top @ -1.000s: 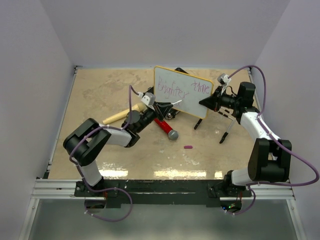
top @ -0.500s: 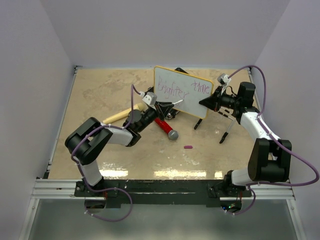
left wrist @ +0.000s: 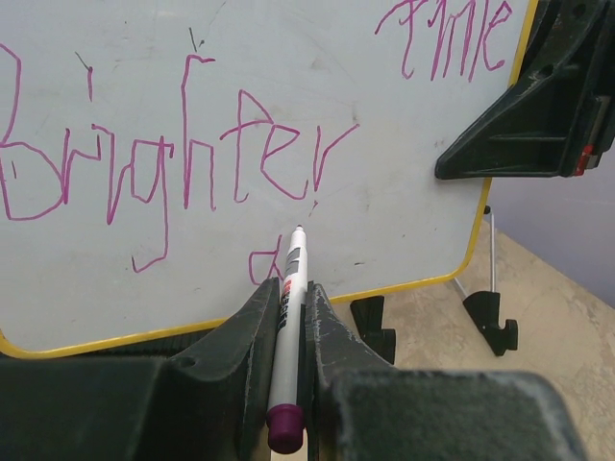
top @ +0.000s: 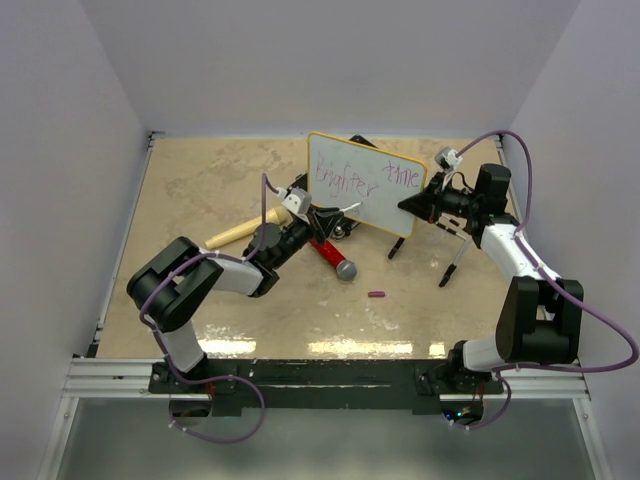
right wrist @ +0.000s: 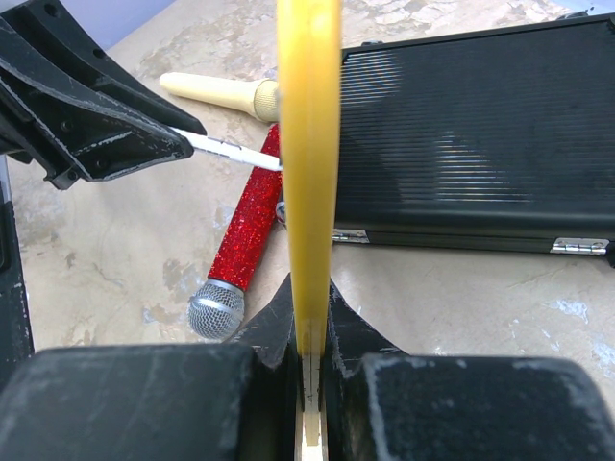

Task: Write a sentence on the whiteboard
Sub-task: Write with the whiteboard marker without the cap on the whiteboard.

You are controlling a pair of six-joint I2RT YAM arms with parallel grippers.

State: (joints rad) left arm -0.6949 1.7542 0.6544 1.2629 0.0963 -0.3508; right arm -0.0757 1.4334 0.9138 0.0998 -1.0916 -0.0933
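Fingers over beige table, pale walls

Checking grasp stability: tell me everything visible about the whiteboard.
The whiteboard is a small white panel with rounded corners, a thin yellow rim and black clip feet reaching the table. It stands tilted, right edge clamped in the right end effector. Magenta writing reads "Brighter" and "time", with a partial stroke beneath. The marker in the left end effector has its tip close beside that stroke.
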